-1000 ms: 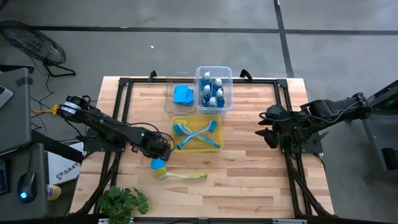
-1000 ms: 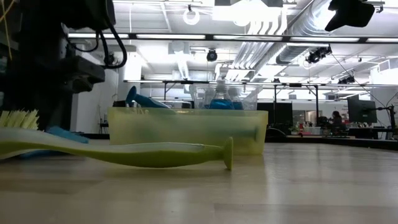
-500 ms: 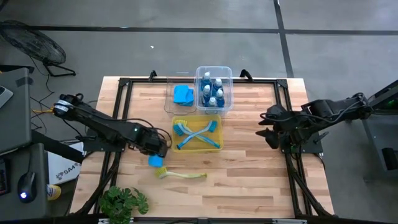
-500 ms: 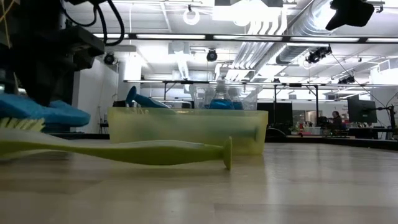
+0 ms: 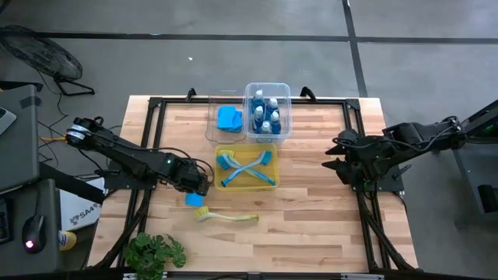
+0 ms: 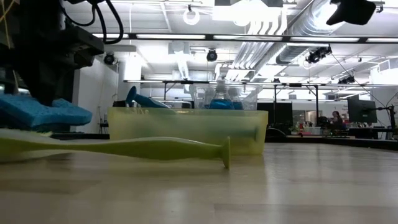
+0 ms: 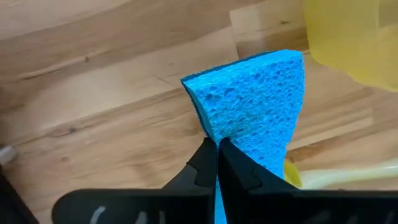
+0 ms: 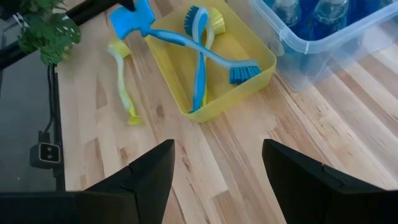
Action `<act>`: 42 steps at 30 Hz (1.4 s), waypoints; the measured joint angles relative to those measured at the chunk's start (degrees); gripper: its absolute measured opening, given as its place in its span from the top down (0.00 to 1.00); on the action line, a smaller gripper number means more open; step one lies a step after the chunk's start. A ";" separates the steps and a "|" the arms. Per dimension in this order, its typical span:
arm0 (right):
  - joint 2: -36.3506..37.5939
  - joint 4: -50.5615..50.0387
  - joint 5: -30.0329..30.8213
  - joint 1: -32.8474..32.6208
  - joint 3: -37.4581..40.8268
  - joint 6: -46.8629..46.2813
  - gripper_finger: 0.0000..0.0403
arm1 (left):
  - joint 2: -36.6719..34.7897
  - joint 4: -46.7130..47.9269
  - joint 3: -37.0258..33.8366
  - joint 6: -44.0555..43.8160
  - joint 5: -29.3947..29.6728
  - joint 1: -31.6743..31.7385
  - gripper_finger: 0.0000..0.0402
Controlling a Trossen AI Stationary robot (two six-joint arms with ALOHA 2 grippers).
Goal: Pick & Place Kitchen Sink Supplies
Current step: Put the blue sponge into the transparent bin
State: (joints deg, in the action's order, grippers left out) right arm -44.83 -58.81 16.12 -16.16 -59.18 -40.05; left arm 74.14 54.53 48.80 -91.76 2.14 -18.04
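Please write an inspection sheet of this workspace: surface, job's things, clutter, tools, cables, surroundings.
Surface: light wooden table, black frame.
Job's things: blue rectangular sponge lifted off the table; yellow-green long-handled brush lying loose; two crossed blue brushes in yellow plastic bin; blue-liquid bottles in clear plastic bin; another sponge beside it.
Clutter: green leafy plant at table corner.
Tools: left tool shut on sponge; right tool open, waiting at right edge.
Cables: black cable on left arm.
Surroundings: grey floor, fan.

Lifted clear of the table now in the left gripper (image 7: 216, 163): the blue sponge (image 7: 258, 106), up from beside the yellow-green brush (image 5: 226, 218), carried slightly toward the left edge. Right gripper (image 5: 336, 157) shifted slightly.
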 joint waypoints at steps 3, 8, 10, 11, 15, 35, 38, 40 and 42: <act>-0.12 0.57 0.00 0.00 0.02 0.00 0.41 | -0.01 0.06 0.00 -0.01 0.76 0.00 1.00; -0.15 1.74 -0.16 0.00 0.01 0.00 0.41 | -0.01 0.35 0.00 -0.03 1.65 0.00 1.00; -0.15 1.97 -0.25 0.00 0.02 0.00 0.41 | -0.03 0.56 0.00 -0.03 1.82 0.00 1.00; -0.15 2.02 -0.27 0.00 0.00 0.00 0.41 | -0.03 0.54 0.00 -0.03 1.96 0.00 1.00; -0.15 2.93 -0.39 -0.02 0.00 -0.57 0.41 | -0.03 0.54 0.00 -0.03 2.75 0.00 1.00; -0.17 3.91 -0.42 0.00 0.00 -2.14 0.41 | -0.74 6.62 0.02 -0.34 6.08 0.04 1.00; -0.18 3.80 -0.22 0.00 0.00 -2.56 0.41 | -2.23 9.07 0.04 -1.43 7.32 0.04 1.00; -0.22 3.85 0.03 0.00 0.01 -2.58 0.41 | -3.73 10.53 0.04 -1.75 8.36 0.07 1.00; -0.31 3.82 0.39 0.00 0.00 -2.71 0.41 | -5.91 12.02 0.04 -1.77 8.96 0.96 1.00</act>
State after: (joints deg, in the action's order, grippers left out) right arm -45.14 -54.98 16.51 -16.17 -59.18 -42.76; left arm 68.23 66.55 48.84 -93.53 11.10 -17.08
